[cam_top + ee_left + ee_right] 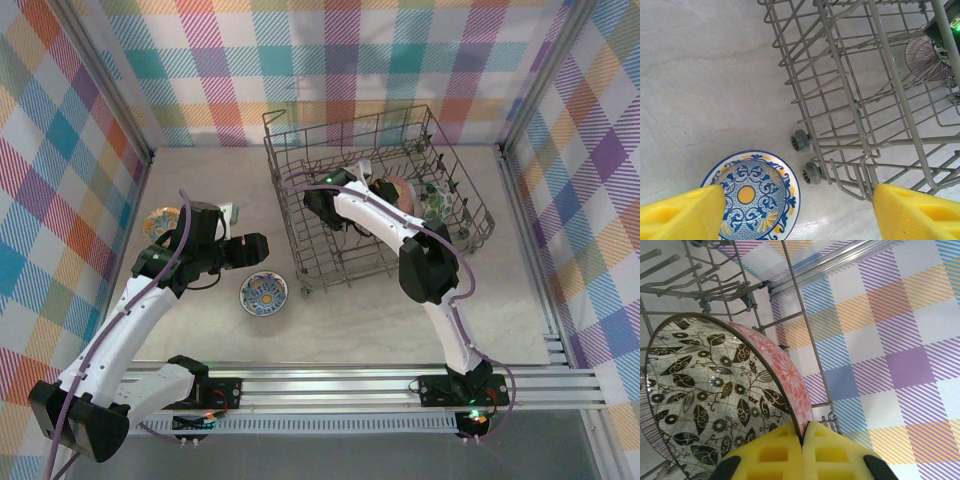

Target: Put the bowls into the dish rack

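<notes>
Yellow right pincer (pixel 802 439) pinches leaf-patterned bowl (pixel 715 385).

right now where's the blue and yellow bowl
In the top view the blue and yellow bowl sits on the table, left of centre, just off the near left corner of the dish rack, beside the open left gripper.

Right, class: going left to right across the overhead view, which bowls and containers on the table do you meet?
Orange-teal bowl → blue bowl → rack

White arms (pixel 120 330), black joints (pixel 430 270), purple cables (pixel 180 215), yellow fingers (pixel 680 215)
</notes>
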Robot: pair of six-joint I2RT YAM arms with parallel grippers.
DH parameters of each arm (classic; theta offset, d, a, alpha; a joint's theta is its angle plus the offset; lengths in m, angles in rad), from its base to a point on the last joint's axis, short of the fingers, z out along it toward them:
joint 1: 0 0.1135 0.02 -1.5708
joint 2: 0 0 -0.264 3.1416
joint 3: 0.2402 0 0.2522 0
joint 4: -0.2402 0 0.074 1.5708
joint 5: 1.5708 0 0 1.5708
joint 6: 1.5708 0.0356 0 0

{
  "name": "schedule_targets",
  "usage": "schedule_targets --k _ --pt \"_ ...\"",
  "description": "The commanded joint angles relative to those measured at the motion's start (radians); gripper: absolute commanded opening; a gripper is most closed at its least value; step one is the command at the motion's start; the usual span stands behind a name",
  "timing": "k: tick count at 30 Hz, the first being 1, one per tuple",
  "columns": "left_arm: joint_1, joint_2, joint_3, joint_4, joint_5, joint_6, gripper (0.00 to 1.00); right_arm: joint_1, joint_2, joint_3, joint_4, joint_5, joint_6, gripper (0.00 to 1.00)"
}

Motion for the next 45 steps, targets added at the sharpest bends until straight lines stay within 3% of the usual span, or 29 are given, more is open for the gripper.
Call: schedule_targets --k 1,14,28,30,36,42,45 --pt "0.016 -0.006 -0.006 0.007 0.016 0.007 0.78 0.004 0.042 0.015 0.051 -0.082 -0.046 0.03" --pt "0.016 -0.006 -0.011 0.004 0.019 0.021 0.78 0.013 0.062 0.052 0.056 -0.121 -0.075 0.04" --pt "0.018 0.033 0.023 -0.008 0.01 0.019 0.78 0.024 0.082 0.038 0.152 -0.176 -0.158 0.11" --pt "0.016 0.037 0.027 -0.012 0.007 0.016 0.78 0.024 0.074 0.031 0.181 -0.185 -0.184 0.3" --pt "0.018 0.038 0.034 -0.034 -0.005 0.012 0.78 0.023 0.008 -0.017 0.308 -0.261 -0.274 0.69" --pt "0.024 0.023 0.029 -0.102 -0.066 0.005 0.78 0.023 -0.089 -0.055 0.375 -0.357 -0.31 0.83" --pt "0.047 0.039 0.004 -0.159 -0.1 -0.014 0.8 0.024 -0.174 -0.131 0.457 -0.428 -0.331 0.85"
